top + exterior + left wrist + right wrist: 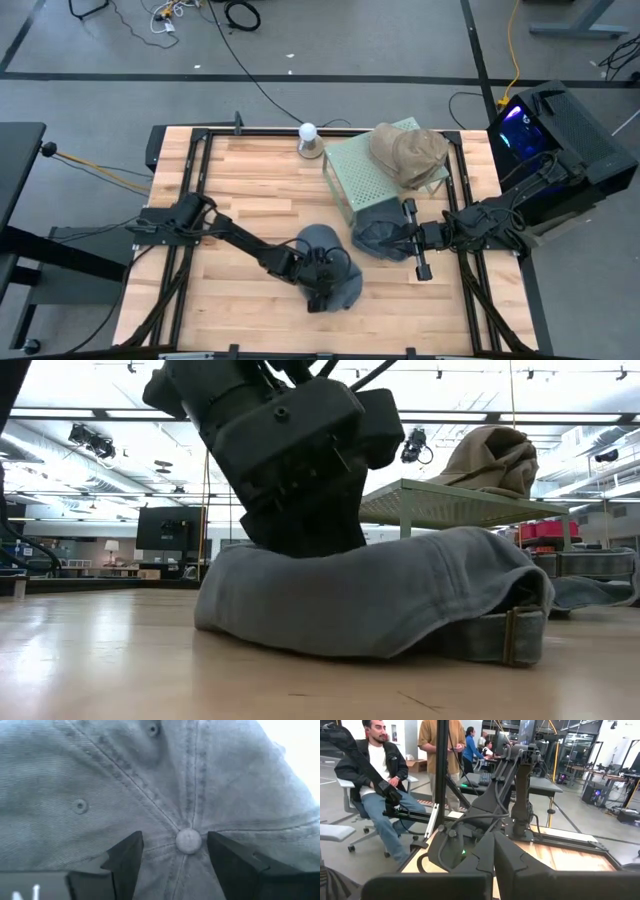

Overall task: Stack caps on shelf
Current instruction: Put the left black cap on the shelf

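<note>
A slate blue-grey cap [330, 262] [380, 600] lies crown up on the table near its near edge, resting on its rim and brim. My left gripper [325, 278] [175, 865] stands on it, open, one finger either side of the top button [188, 841]. The pale green shelf [372, 178] [460, 502] carries a tan cap [408, 152] [495, 460]. A second blue-grey cap [378, 236] [590, 590] lies on the table at the shelf's near side. My right gripper [412, 240] [493, 852] is shut, high above that cap's right part; no touch shows. My left gripper comes down from above onto the top of the cap's crown [165, 820]. Its open fingers [125, 862] stand on the fabric on either side of the button, with nothing pinched between them. The cap stays flat on the table, its strap and buckle [510, 635] toward the right.
A white ball on a stand [308, 134] sits by the shelf's far left corner. A black box with blue light [530, 125] stands off the table's right side. Black rails [190, 200] run along the table. People [375, 780] sit and stand beyond the table's left.
</note>
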